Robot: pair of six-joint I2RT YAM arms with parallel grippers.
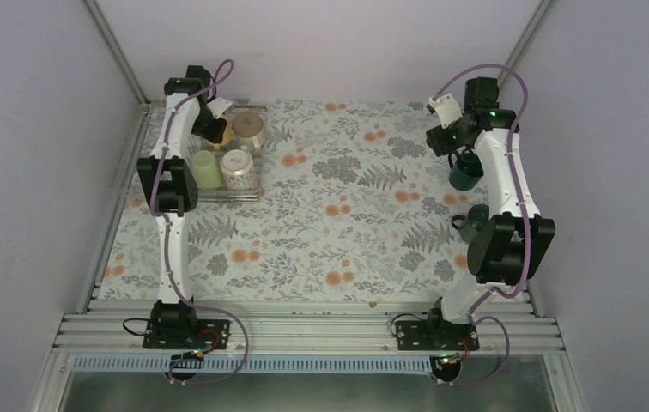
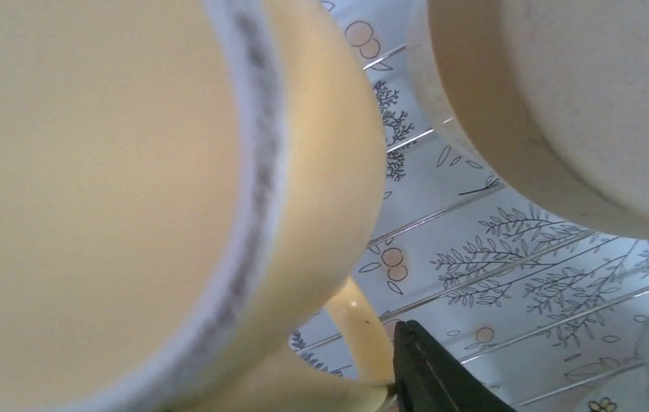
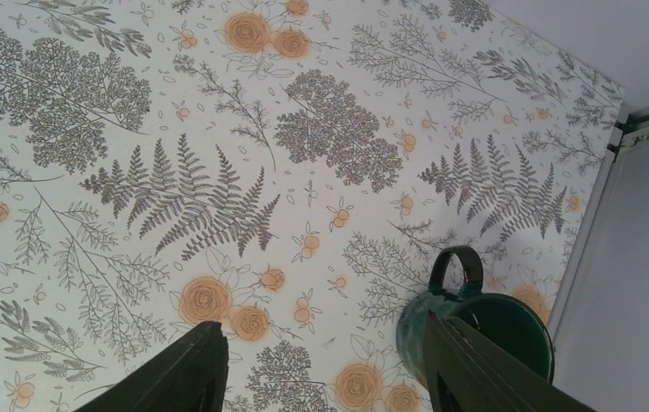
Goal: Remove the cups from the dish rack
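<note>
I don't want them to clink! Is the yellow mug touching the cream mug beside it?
Apart. The left wrist view shows a clear strip of flowery cloth between the yellow mug and the cream mug.

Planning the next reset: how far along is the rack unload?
Done: the dark green mug stands on the tablecloth, off the dish rack. In hand: left fingers at the yellow mug's handle, grip unconfirmed. Left: that one plus cream mug, pale green mug and patterned mug, all in the rack.
</note>
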